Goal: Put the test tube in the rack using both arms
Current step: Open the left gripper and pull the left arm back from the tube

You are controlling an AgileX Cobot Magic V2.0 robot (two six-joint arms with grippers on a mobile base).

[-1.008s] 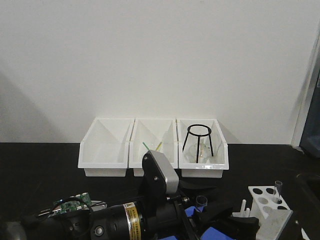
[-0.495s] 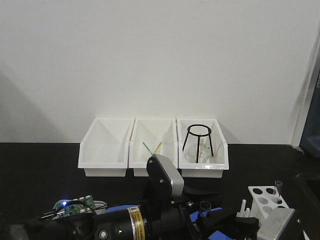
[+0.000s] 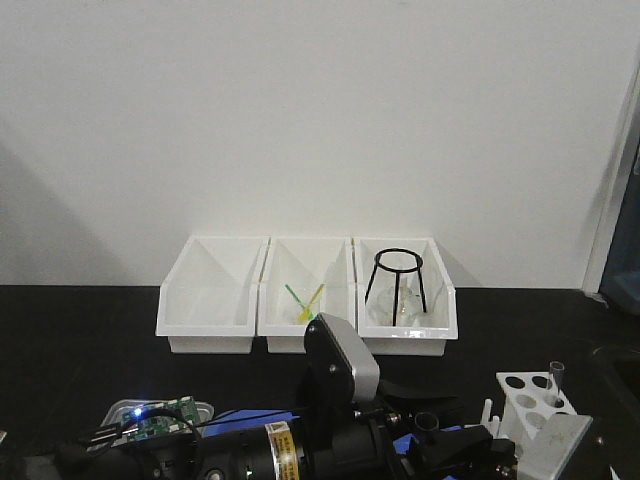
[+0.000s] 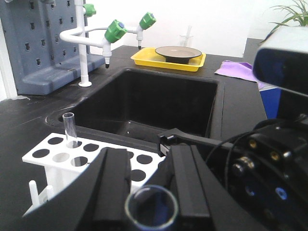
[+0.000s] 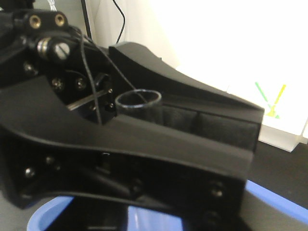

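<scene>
Front view, yellow arm label (image 3: 283,451) unreadable, left pincer (image 4: 151,191) clamping test tube (image 4: 151,210)

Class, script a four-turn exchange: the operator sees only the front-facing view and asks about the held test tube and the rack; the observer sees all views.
Operator: Is the test tube truly clamped?
Observer: Yes; the left wrist view shows the left gripper closed against both sides of it.
Operator: What lies beyond the rack?
Observer: The left wrist view shows a black sink directly behind it.
</scene>
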